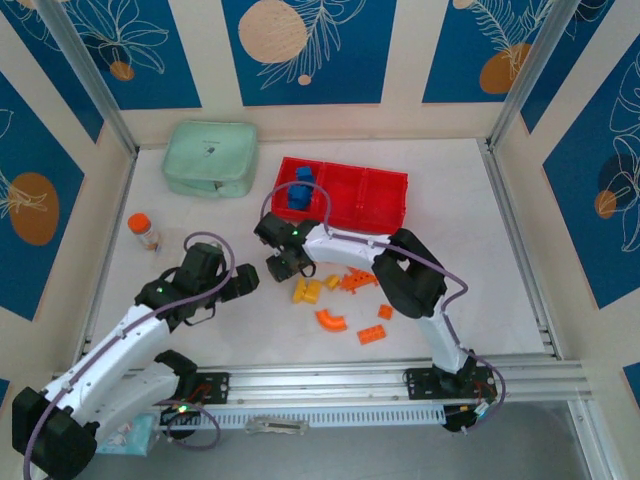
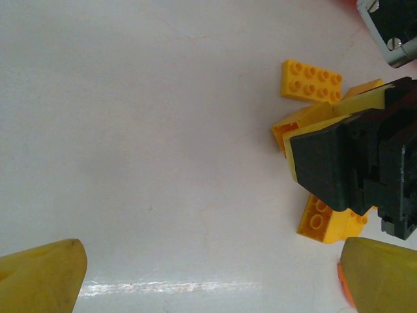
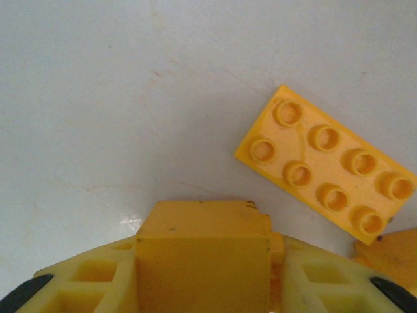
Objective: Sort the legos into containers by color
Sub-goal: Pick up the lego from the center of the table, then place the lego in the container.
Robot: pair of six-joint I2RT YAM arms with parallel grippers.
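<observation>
Over the left of the tabletop, the left pincer is hanging with its jaws spread wide, gripping nothing. Just to its right, the right pincer is reaching low over the tabletop and clamping a yellow brick between its pads, with a flat yellow brick lying just beside it. Orange legos are lying scattered further right. Behind them, blue legos are sitting in the left compartment of the red tray.

Bright, even overhead light, soft faint shadows, a glare streak on the white table, near edges blurry
</observation>
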